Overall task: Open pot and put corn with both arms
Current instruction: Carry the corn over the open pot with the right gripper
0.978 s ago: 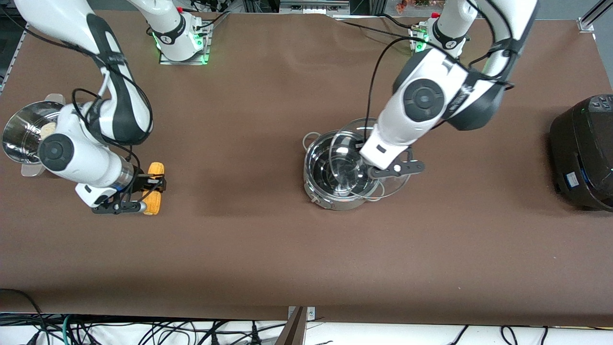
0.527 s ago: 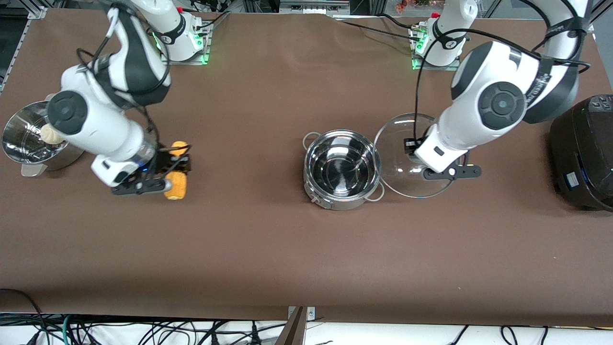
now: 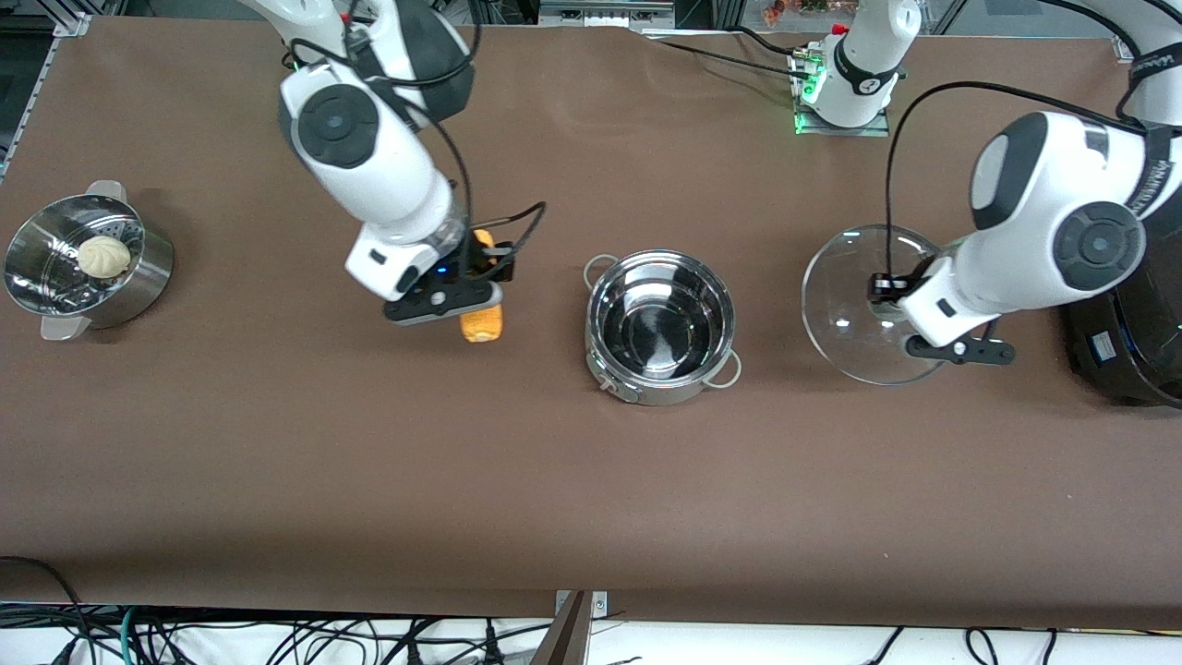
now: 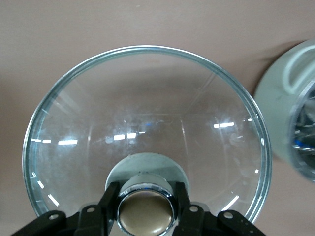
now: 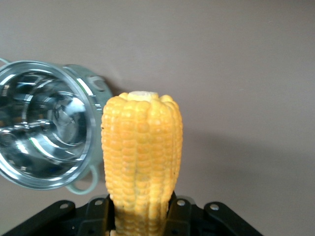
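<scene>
The steel pot (image 3: 660, 325) stands open and empty mid-table; it also shows in the right wrist view (image 5: 42, 123). My right gripper (image 3: 462, 296) is shut on the yellow corn (image 3: 482, 321), held in the air over bare table beside the pot toward the right arm's end; the cob fills the right wrist view (image 5: 141, 162). My left gripper (image 3: 910, 319) is shut on the knob (image 4: 145, 212) of the clear glass lid (image 3: 859, 305), held over the table between the pot and the black cooker. The lid fills the left wrist view (image 4: 147, 132).
A steel steamer vessel (image 3: 88, 268) with a white bun (image 3: 102, 256) stands at the right arm's end. A large black cooker (image 3: 1131, 323) stands at the left arm's end. The pot's edge shows in the left wrist view (image 4: 295, 123).
My right gripper lifted the corn and carried it from near the steamer toward the pot. My left gripper carried the lid off the pot toward the black cooker.
</scene>
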